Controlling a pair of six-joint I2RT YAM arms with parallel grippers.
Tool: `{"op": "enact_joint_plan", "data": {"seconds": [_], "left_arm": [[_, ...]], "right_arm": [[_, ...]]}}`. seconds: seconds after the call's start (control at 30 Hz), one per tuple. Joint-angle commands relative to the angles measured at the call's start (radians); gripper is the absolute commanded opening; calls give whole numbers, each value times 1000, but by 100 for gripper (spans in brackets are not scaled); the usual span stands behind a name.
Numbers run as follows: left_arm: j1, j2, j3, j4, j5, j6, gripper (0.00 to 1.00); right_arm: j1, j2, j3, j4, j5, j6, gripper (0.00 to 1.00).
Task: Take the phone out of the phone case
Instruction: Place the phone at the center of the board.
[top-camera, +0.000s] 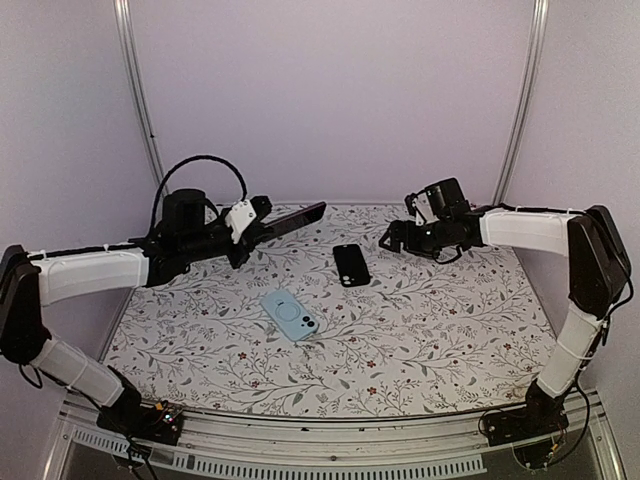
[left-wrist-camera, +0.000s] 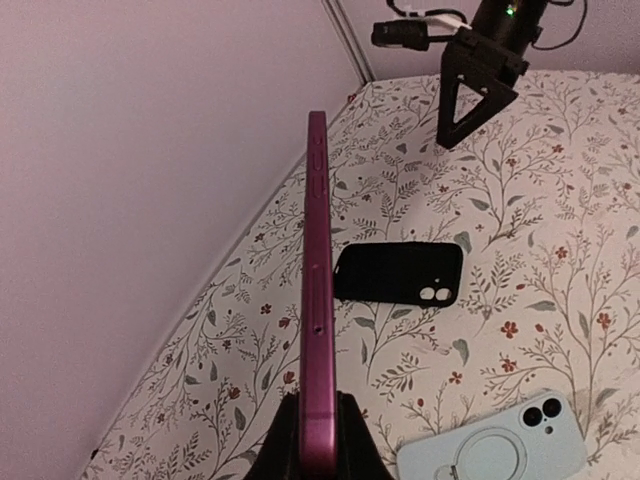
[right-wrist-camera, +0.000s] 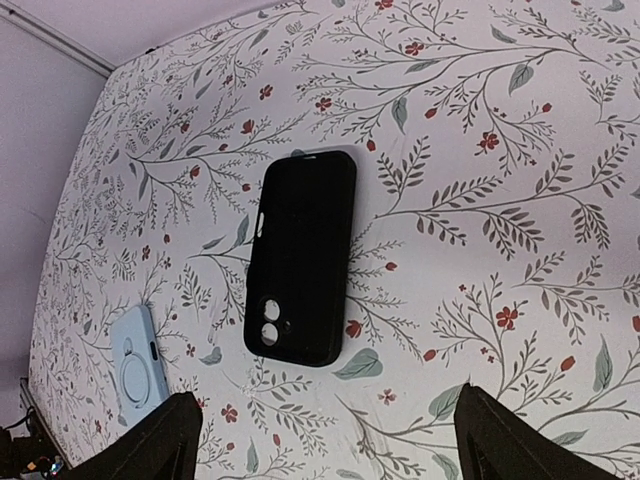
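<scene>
Phone (left-wrist-camera: 317, 300) shows magenta only in the left wrist view.

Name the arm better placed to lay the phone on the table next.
Left. The left hand is shut on the magenta phone, held clear above the table. The right hand hangs open and empty over the black case, so it would likely need a handover first.
</scene>
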Motion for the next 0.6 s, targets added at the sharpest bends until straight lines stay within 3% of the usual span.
{"op": "enact_joint_plan", "data": {"seconds": [0.0,0.23,0.3,0.57], "left_arm": [[34,74,90,-25,99,-319,0],[160,281,265,-171,345,-774,0],[185,326,263,-151,411,-848,0],[241,456,303,-180,506,-993,0]], "right_arm": [[-5,-132,-72,28,-25,10,91],[-5,-322,-214,41,-92,44,94],[-5,-369,-250,54,-120,57,99],[-3,-444,-290,55,-168,74,99]]}}
